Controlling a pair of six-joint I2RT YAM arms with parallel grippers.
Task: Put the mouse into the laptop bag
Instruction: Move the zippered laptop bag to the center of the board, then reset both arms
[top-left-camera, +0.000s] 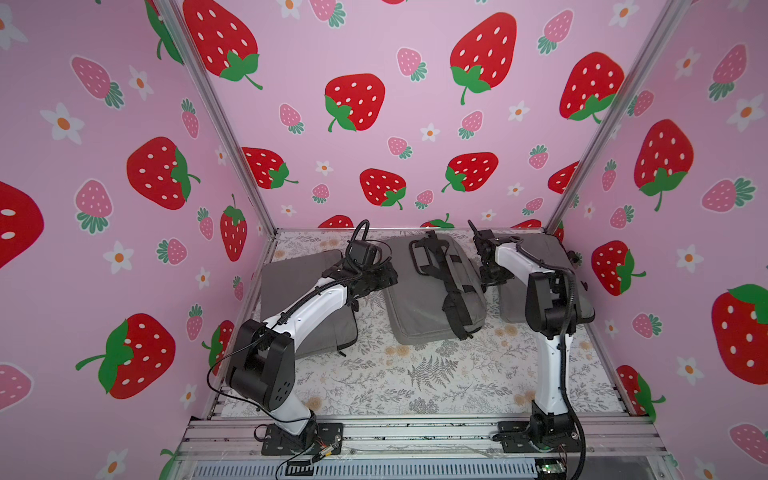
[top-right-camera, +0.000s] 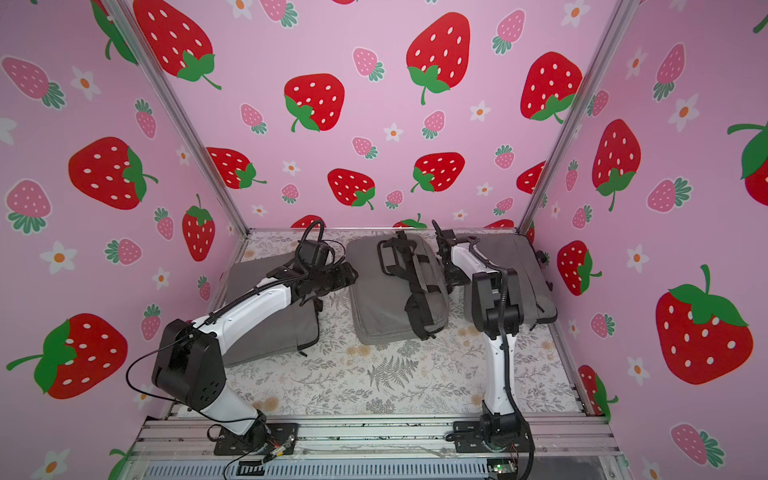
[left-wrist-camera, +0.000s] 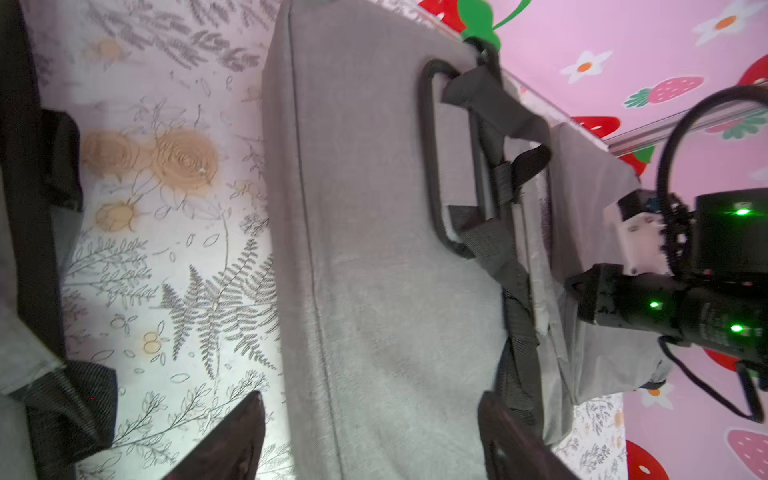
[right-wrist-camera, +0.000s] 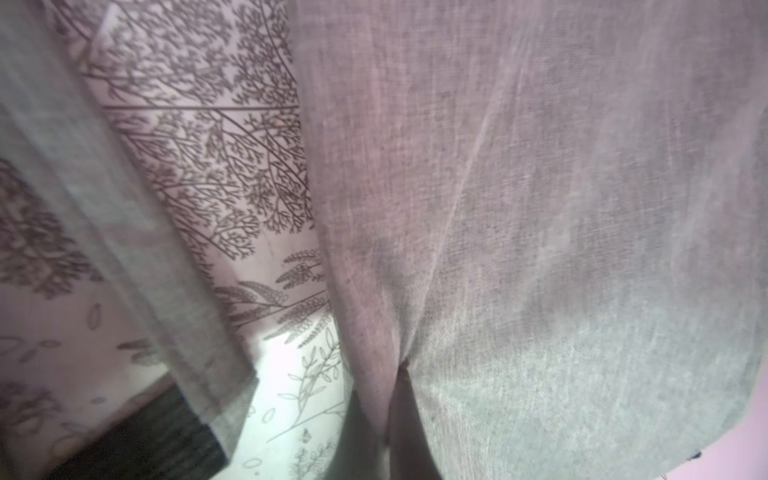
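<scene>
Three grey bags lie across the back of the floral table (top-left-camera: 415, 374), with an open strip in front of them and narrow gaps between.
Left bag (top-left-camera: 291, 286): under the left arm, near the left wall.
Right bag (top-left-camera: 550, 251): against the right wall.
Left gripper (left-wrist-camera: 374, 449): spread, one finger over the table and one over the middle bag (top-left-camera: 419, 299).
Right gripper (right-wrist-camera: 392, 415): pressed together, pinching a fold of right bag cloth.
Mouse: cannot tell where.

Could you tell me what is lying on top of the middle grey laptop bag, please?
A black carry handle and a black webbing strap lie across the middle bag. No mouse shows on it; whatever is inside is covered by the grey fabric.
</scene>
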